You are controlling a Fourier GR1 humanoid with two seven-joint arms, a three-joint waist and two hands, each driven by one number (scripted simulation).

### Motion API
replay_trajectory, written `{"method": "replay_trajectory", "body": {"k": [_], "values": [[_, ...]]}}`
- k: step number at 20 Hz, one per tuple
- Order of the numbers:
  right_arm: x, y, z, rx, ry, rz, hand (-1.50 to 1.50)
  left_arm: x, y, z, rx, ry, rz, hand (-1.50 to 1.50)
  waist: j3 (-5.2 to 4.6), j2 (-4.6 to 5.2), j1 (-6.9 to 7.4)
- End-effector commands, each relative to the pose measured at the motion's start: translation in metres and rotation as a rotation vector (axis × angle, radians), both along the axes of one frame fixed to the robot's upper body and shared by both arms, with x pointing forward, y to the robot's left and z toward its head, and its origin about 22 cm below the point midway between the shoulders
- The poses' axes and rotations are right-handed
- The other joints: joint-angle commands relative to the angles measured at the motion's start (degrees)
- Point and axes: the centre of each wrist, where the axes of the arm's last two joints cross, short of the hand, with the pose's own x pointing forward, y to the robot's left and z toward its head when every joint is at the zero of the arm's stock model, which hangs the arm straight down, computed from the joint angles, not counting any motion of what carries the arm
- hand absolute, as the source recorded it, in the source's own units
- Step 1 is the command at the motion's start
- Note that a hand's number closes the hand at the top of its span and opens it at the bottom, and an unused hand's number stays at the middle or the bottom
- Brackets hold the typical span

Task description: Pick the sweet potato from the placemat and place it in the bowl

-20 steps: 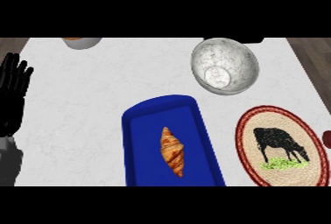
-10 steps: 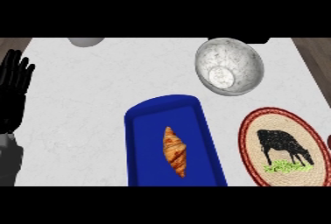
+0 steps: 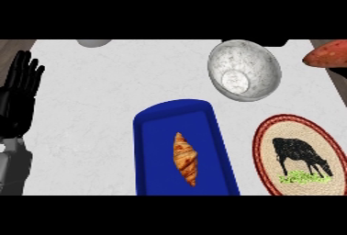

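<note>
The orange-brown sweet potato [image 3: 327, 54] shows at the right edge, to the right of the bowl and apart from it; part of my right hand holding it shows just beneath it. The grey speckled bowl [image 3: 224, 57] stands at the back right with nothing in it. Below it lies the round woven placemat [image 3: 265, 137] with a cow picture and nothing on it. My left hand [image 3: 17, 98] rests open at the left edge, fingers up. Only a small part of my right hand shows.
A blue tray [image 3: 157, 137] lies in the middle front with a croissant [image 3: 185, 158] on it. A small grey object [image 3: 93, 42] peeks in at the counter's back edge. The counter ends close to the right of the placemat.
The sweet potato has come into view at the right edge beside the bowl. The left hand has moved a little to the right.
</note>
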Motion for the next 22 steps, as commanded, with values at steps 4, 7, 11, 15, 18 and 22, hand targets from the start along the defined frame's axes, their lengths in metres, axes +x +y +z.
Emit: {"method": "replay_trajectory", "body": {"k": [4, 7, 11, 15, 18, 22], "values": [[0.046, 0.062, -0.048, 0.01, 0.101, 0.047, 1.5, -0.011, -0.01, 0.006, -0.005, 0.0, -0.012, 0.0, 0.09, 0.1, 0.63], [0.064, 0.073, -0.056, -0.016, 0.124, 0.022, 1.5, 0.004, -0.01, 0.0, -0.006, 0.001, -0.001, 0.0, 0.07, 0.19, -0.02], [0.08, 0.08, -0.092, -0.097, 0.101, -0.03, 1.5, -0.005, -0.006, 0.004, 0.006, -0.012, -0.003, 0.0, 0.09, 0.28, 0.5], [0.097, 0.081, -0.12, -0.062, 0.189, -0.14, 1.5, 0.002, 0.0, 0.001, 0.007, -0.011, -0.004, 0.0, 0.09, 0.5, 0.75], [0.1, 0.094, -0.146, 0.0, 0.216, -0.189, -1.5, 0.005, 0.003, -0.001, 0.013, -0.004, 0.019, 0.0, 0.09, 0.4, 0.3], [0.102, 0.099, -0.178, 0.171, 0.217, -0.16, -1.5, 0.011, -0.002, -0.006, -0.003, -0.011, -0.002, 0.0, 0.12, 0.62, 0.44]]}}
